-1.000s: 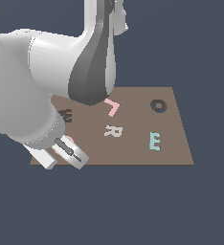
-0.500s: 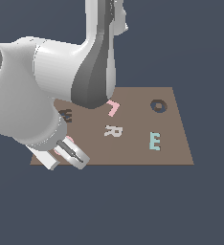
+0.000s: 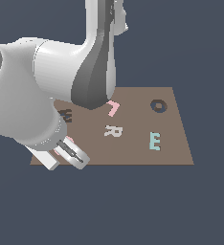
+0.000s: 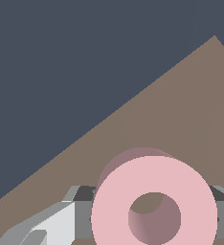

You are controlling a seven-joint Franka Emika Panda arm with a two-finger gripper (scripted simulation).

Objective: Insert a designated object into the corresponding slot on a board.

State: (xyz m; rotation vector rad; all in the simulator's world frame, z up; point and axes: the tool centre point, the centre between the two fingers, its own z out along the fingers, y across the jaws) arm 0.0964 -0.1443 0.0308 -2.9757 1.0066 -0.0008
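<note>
The pale-pink O fills the wrist view, with a grey finger against each of its sides and its darker outer wall showing behind its face. My gripper is shut on the O, at the board's near corner on the exterior view's left. Only a sliver of the ring shows there, behind the hand. The dark O-shaped slot is far off, near the board's far corner on the exterior view's right.
Also on the board are a dark W recess, a pink angular letter, a pale R and a teal E. The arm's bulky white links hide the board's side on the exterior view's left.
The gripper has stayed at the same board corner with the O in it. The arm's large links have shifted only slightly.
</note>
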